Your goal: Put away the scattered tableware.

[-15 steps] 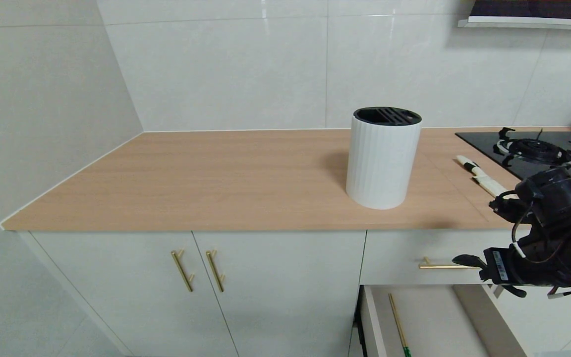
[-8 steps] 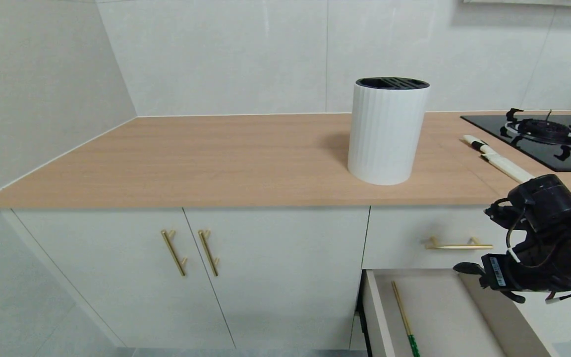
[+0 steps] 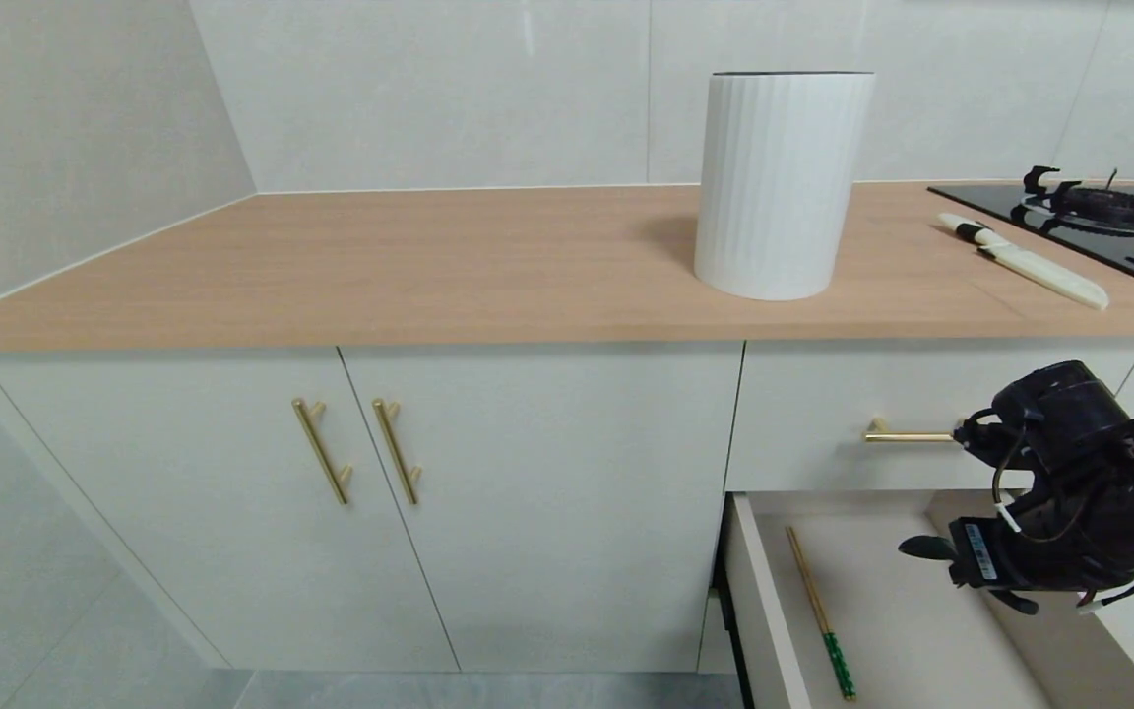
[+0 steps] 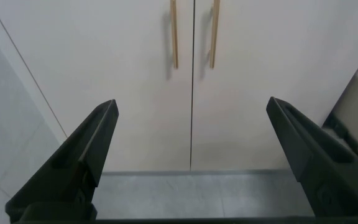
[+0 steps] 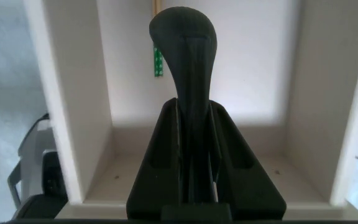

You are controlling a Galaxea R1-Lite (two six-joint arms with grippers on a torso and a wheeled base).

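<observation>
A chopstick (image 3: pixel 818 611), pale wood with a green end, lies along one side of the open drawer (image 3: pixel 752 591). My right gripper (image 3: pixel 921 547) hangs over the drawer's middle, shut on a dark spoon. In the right wrist view its closed fingers (image 5: pixel 183 37) point into the drawer (image 5: pixel 73 93), with the chopstick's green end (image 5: pixel 156 62) beyond them. A cream-handled knife (image 3: pixel 1025 261) lies on the counter to the right of the white ribbed holder (image 3: pixel 779 182). My left gripper (image 4: pixel 192 106) is open, low in front of the cupboard doors.
A black gas hob (image 3: pixel 1108 212) sits at the counter's far right. The wooden countertop (image 3: pixel 429 256) meets tiled walls at the back and left. Gold handles (image 3: pixel 355 453) stick out from the cupboard doors, and another (image 3: pixel 907 433) from the drawer above the open one.
The camera has dropped lower, so the whole picture slid upward and more of the open drawer and chopstick shows. My right gripper is still below counter level, shut on the spoon.
</observation>
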